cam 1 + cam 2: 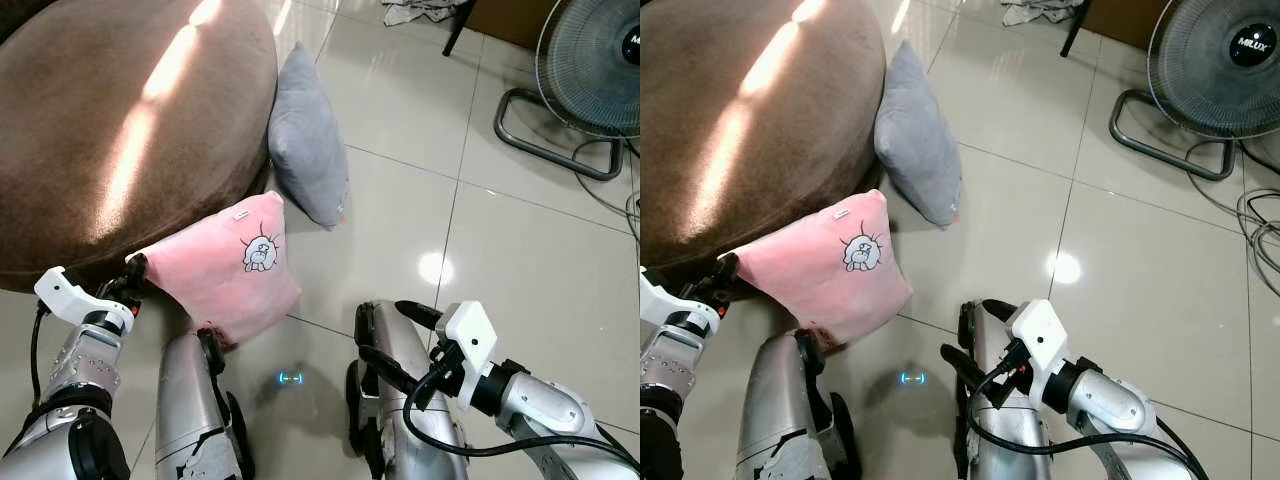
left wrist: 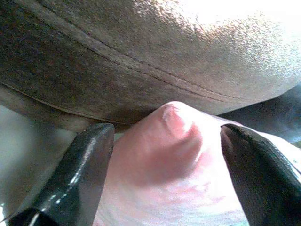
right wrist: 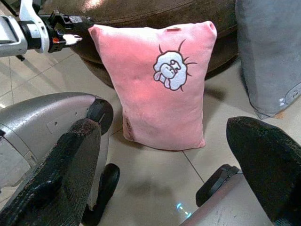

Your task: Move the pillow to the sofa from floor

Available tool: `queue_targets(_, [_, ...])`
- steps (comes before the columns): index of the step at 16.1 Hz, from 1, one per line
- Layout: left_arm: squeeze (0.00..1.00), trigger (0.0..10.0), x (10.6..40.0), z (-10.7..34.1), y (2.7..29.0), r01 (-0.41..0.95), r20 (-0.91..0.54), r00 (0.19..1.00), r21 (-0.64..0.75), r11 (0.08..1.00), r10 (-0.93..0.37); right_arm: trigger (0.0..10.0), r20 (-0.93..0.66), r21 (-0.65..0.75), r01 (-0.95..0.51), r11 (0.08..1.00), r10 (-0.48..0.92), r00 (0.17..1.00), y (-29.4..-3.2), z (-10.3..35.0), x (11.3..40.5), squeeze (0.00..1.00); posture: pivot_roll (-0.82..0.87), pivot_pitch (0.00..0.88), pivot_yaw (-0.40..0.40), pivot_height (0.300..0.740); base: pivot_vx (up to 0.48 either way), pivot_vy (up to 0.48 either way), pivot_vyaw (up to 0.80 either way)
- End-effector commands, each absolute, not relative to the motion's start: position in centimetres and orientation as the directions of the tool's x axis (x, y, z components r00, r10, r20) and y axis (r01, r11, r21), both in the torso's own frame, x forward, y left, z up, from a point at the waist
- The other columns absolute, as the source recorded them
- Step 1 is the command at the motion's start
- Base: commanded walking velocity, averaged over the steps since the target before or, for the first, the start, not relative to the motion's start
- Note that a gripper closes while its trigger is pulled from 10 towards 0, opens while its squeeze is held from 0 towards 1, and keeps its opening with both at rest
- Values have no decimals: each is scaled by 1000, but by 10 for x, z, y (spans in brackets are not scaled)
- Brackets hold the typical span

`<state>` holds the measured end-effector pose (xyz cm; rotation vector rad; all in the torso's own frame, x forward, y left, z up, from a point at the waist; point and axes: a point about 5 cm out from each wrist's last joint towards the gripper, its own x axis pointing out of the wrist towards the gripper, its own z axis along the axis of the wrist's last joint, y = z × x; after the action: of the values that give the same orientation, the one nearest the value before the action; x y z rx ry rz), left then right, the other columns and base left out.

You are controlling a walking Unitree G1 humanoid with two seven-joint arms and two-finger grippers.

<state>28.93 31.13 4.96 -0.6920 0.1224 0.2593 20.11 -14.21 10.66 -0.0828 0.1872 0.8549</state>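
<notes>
A pink pillow (image 1: 225,265) with a cartoon print stands on the tiled floor, leaning against the brown sofa (image 1: 110,120). My left gripper (image 1: 135,268) is at the pillow's upper left corner. In the left wrist view its fingers (image 2: 89,155) are spread, with the pink corner (image 2: 174,150) between them and not pinched. My right gripper (image 1: 392,335) hovers open over my right leg, to the right of the pillow and apart from it. The right wrist view looks between its fingers (image 3: 66,174) at the whole pillow (image 3: 160,89).
A grey pillow (image 1: 305,140) leans on the sofa just behind the pink one. A standing fan (image 1: 590,70) and loose cables (image 1: 1260,230) are at the far right. My silver legs (image 1: 190,400) fill the near floor. Open tiles lie to the right.
</notes>
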Motion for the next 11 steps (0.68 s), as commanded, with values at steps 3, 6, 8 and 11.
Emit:
queue_targets(3, [1000,10000,284,39,307,-333,-223,943,-620,710,248,10000,-221,6,-756,655,738,638,-146,108,193,0,-318,408,-109,541,0,0,0])
queue_targets(6, [1000,10000,288,37,297,-326,-212,945,-625,710,248,10000,-229,2,-746,666,726,648,-151,114,181,0,-347,390,-143,541,0,0,0])
queue_targets(8, [0,10000,288,35,294,-362,-221,932,-610,704,287,10000,-232,1,-741,672,721,653,-153,119,179,0,-362,403,-154,541,0,0,0])
queue_targets(11, [0,10000,290,39,296,-361,-206,932,-588,724,297,10000,-230,4,-740,672,721,654,-149,126,177,0,-399,399,-177,541,0,0,0])
